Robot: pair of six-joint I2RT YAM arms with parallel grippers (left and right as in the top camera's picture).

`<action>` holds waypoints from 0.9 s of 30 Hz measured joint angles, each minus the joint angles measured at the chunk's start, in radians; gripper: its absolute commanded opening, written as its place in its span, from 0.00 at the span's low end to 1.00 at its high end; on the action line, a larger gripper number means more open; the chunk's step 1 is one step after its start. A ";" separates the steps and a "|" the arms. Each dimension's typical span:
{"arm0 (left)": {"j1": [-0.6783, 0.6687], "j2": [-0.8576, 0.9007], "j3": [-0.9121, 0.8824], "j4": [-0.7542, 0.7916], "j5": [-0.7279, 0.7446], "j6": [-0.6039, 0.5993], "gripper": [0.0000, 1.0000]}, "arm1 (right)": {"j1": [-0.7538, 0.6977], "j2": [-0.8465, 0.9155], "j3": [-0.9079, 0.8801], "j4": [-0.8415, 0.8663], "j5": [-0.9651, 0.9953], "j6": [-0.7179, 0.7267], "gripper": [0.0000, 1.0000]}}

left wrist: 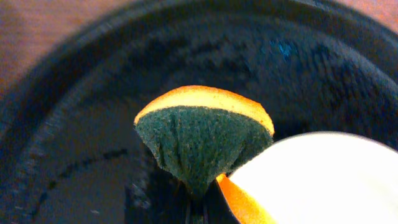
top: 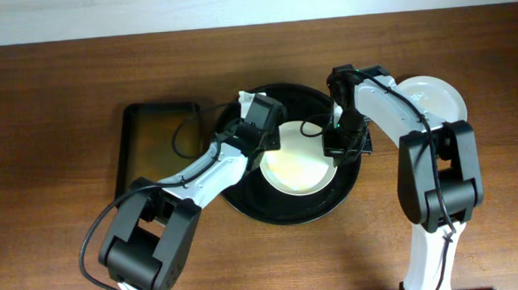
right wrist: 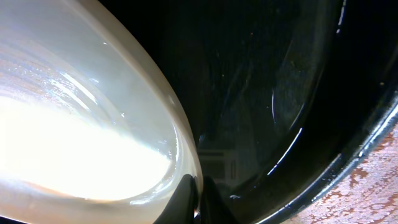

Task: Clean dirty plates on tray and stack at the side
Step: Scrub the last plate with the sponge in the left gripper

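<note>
A white plate lies in the round black tray. My right gripper is shut on the plate's right rim. In the right wrist view the fingers pinch the edge of the plate over the glossy tray. My left gripper is at the plate's upper left edge, shut on a green and orange sponge. In the left wrist view the sponge hangs over the tray beside the plate. I see no smears on the plate.
Another white plate sits on the table at the back right, partly hidden by my right arm. A rectangular dark tray with brownish liquid stands left of the round tray. Brown wooden table surrounds them.
</note>
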 measured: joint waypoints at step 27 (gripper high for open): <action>-0.108 -0.018 -0.018 -0.244 0.113 -0.102 0.00 | 0.000 0.000 0.000 -0.015 0.019 -0.001 0.04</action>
